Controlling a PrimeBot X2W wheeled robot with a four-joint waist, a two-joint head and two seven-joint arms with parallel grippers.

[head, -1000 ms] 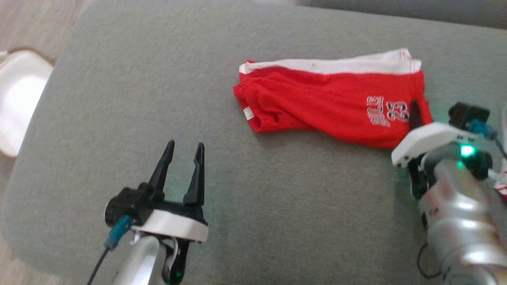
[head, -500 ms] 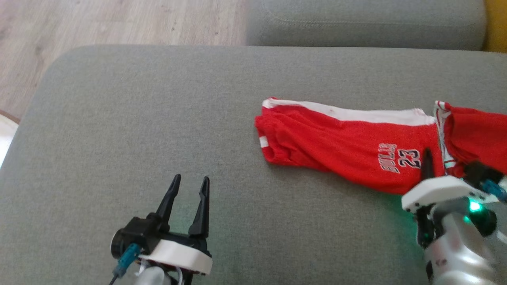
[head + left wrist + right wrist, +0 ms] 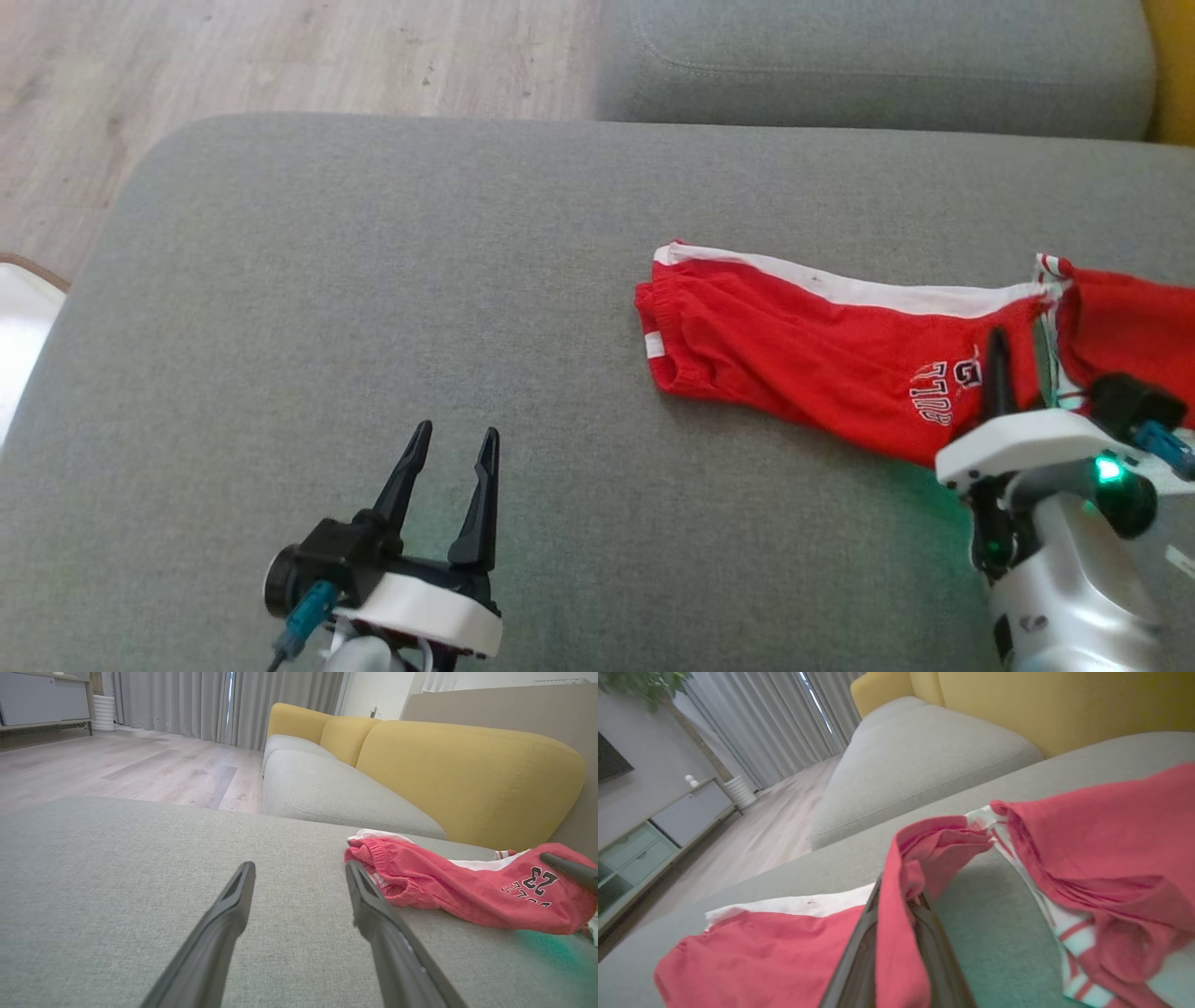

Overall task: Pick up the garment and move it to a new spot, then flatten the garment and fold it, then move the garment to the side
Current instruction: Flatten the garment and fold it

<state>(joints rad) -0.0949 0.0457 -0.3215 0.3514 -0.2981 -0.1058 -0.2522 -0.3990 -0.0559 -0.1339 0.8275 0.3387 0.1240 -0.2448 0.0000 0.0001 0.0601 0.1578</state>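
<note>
Nearest to the robot, at the lower left of the head view, the left claw (image 3: 458, 431) is held low over the grey seat cushion (image 3: 373, 280) with its two dark fingers well apart and nothing between them; only bare fabric of the cushion lies in front of it. At the lower right, the right claw (image 3: 997, 341) has its fingers pressed together on a fold of the red garment (image 3: 803, 345), and in the right wrist view this red fold rises between the two fingers and hangs over them. A green light (image 3: 1108, 469) glows on the wrist of that arm and gives a green shine on the cushion beside it. The red garment lies on the right half of the cushion, stretched from its gathered end (image 3: 667, 308) on the left toward the right claw, with a white stripe (image 3: 887, 294) along its far edge and printed letters (image 3: 938, 392) just beside the fingers of the claw. Touching its right end is a second red cloth (image 3: 1130, 322) with a white and red striped border, and I cannot tell if it is a separate piece. Behind stands another grey cushion (image 3: 868, 65) with a yellow backrest (image 3: 467, 774), then the wooden floor (image 3: 280, 56), and farthest the grey curtains (image 3: 187, 704)
</note>
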